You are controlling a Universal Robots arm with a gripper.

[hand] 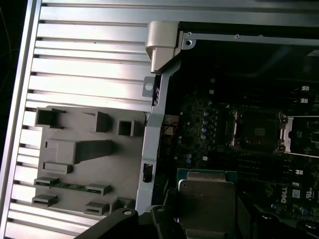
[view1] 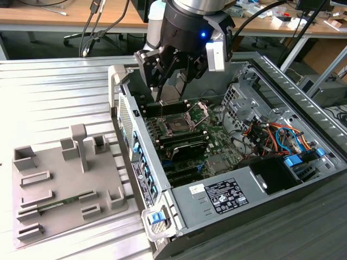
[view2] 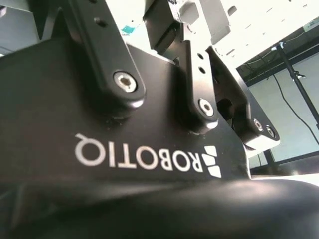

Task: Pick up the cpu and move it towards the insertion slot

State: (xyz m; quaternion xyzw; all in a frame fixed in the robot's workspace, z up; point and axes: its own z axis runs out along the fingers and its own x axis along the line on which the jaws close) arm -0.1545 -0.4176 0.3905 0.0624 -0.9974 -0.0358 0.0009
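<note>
The cpu (hand: pixel 206 198), a flat square chip with a silvery top and a green rim, hangs in my gripper above the open computer case in the first wrist view. Dark fingers (hand: pixel 167 221) close against its sides, so the gripper is shut on it. In the exterior view my gripper (view1: pixel 164 86) hovers over the back of the motherboard, a little above and behind the insertion slot (view1: pixel 176 125). The slot has a dark centre, and its metal retaining plate (view1: pixel 201 111) is flipped open. The insertion slot (hand: pixel 257 131) lies apart from the chip in the first wrist view.
A grey fixture plate (view1: pixel 59 184) with several raised blocks lies on the ribbed metal table (view1: pixel 54 92), at the exterior view's left of the case. The case wall (view1: pixel 135 157), drive cage (view1: pixel 238 97), cables (view1: pixel 276 135) and power supply (view1: pixel 227 195) surround the motherboard.
</note>
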